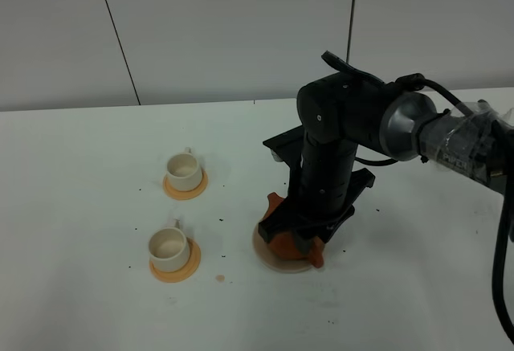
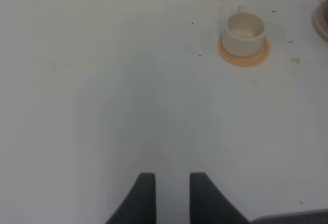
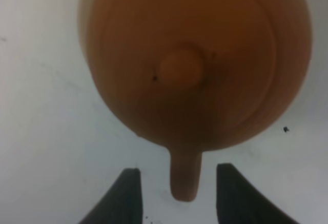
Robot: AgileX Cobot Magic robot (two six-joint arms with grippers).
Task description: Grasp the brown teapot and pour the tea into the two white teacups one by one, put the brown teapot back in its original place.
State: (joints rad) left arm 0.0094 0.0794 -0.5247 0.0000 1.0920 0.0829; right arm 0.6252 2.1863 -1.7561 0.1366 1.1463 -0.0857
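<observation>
A: Teapot first. Where is it?

B: The brown teapot (image 3: 205, 96) sits upright on the beige disc (image 1: 269, 261), lower centre of the high view. Its lid knob (image 3: 180, 66) is on top, and its handle (image 3: 184, 180) sticks out toward the right arm.

A: Is the claw on it?

B: Not gripping. The right claw (image 3: 178, 172) has its jaws parted, one on either side of the handle. Bare tabletop (image 1: 80, 206) shows in both gaps, so nothing is pinched.

A: Cups?

B: Left of the pot, well apart from it. The far teacup (image 1: 184, 171) is at mid-left and the near teacup (image 1: 169, 244) at lower left, each on an orange coaster (image 1: 175, 270). Both look empty from here, but I can't swear to it.

A: Left arm?

B: The left claw (image 2: 171, 183) hangs over bare tabletop with its jaws narrowly parted, holding nothing.

A: Which step, then?

B: My read is the release, the very last step. Pouring is over.

A: Next move?

B: Draw the open claw back clear of the handle, leaving the pot on its disc. The handle is between the jaws, so a sideways move could make the pot swing.
</observation>
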